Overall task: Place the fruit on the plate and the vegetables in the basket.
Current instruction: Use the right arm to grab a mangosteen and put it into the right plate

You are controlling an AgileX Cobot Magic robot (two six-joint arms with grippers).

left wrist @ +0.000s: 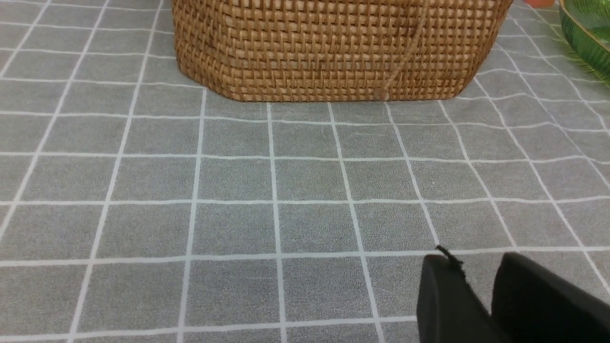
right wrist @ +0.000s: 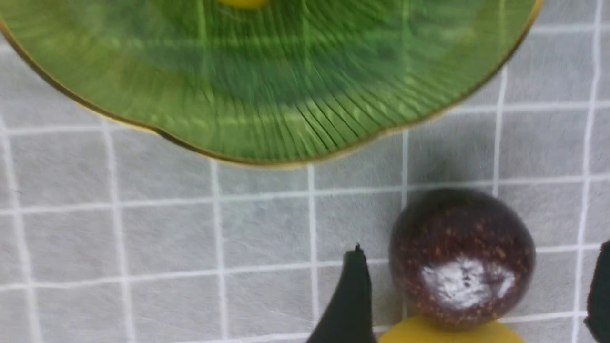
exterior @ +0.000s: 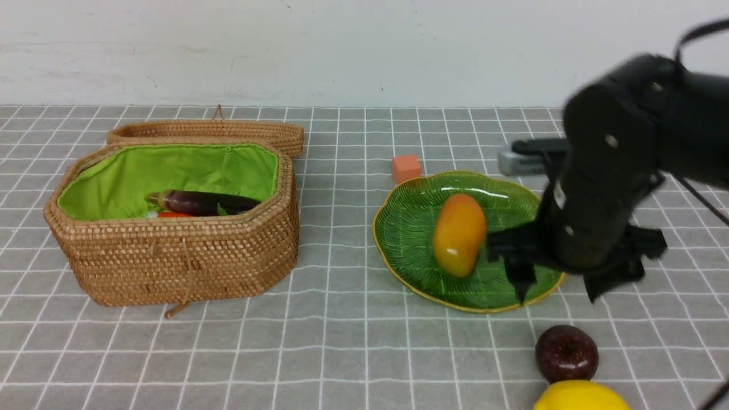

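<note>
Well, on the far left, the left tool (left wrist: pixel 476 278) hangs low over the grey, white-gridded surface (exterior: pixel 342 341), in front of the basket. Its two black fingers stand close together with nothing between them, though I cannot tell whether they are fully clenched. The octagonal woven brown rattan basket (exterior: pixel 171 256) stands open, showing its bright green lining, and its matching woven lid (exterior: pixel 205 134) lies just behind it. Inside lie the long dark purple eggplant (exterior: pixel 202 202) and, against it, a slim red-orange piece (exterior: pixel 173 214). Further right, a small orange cube (exterior: pixel 406 168) sits just beyond the far rim of the ribbed green glass plate with the gold edge (exterior: pixel 404 228). The elongated orange-yellow mango (exterior: pixel 458 233) rests on that plate. The right tool (exterior: pixel 558 290) hovers over the plate's near right rim, its fingers spread wide and released, gripping nothing. Nearer, off the plate, the round dark maroon fruit (exterior: pixel 566 353) sits on the surface, with the bright yellow lemon (exterior: pixel 581 398) right against it.
</note>
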